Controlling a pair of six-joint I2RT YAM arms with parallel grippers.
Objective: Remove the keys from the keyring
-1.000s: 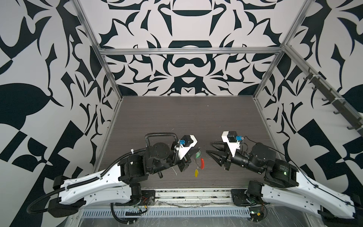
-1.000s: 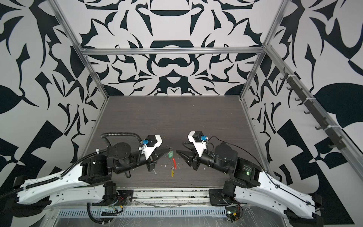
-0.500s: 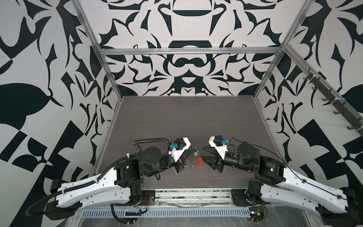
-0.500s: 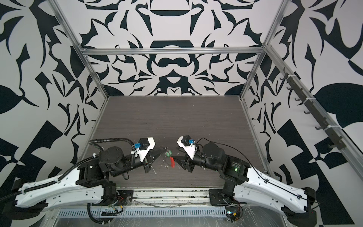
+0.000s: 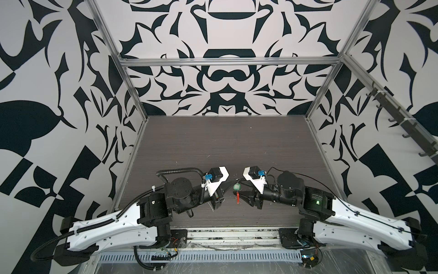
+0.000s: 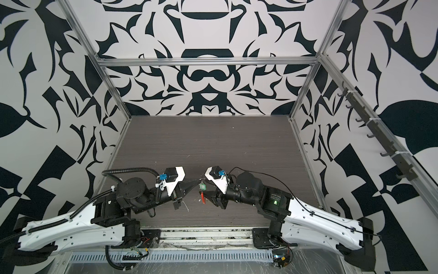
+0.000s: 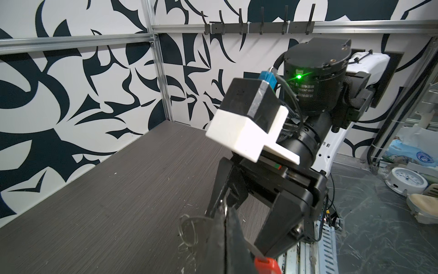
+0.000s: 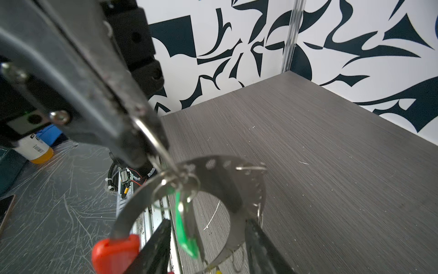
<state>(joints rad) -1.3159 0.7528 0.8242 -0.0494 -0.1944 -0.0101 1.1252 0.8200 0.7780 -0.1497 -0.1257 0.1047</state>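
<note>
The keyring [image 8: 213, 166], a flat grey metal hoop with a red plastic section [image 8: 116, 251], hangs above the table's front middle. My left gripper [image 5: 233, 183] [image 7: 225, 211] is shut on a thin wire at the hoop's rim. A key with a green tag [image 8: 187, 237] [image 5: 236, 187] dangles from small rings on the hoop. A sliver of a yellow tag [image 8: 216, 271] shows at the frame edge. My right gripper [image 8: 207, 221] [image 5: 240, 188] is open, its fingers standing either side of the green tag and hoop. In both top views the red section [image 6: 202, 197] sits by its lower finger.
The dark wood-grain table [image 5: 225, 147] is walled by patterned panels on three sides. A rail of hooks [image 5: 403, 123] runs along the right wall. A metal rail [image 5: 232, 237] borders the front edge. Beyond it lie a bottle [image 8: 38, 151] and a white clock [image 7: 406, 180].
The right arm has come in toward the left. The left gripper held the keyring roughly in place. The right gripper opened slightly and moved in around the hoop and green tag.
</note>
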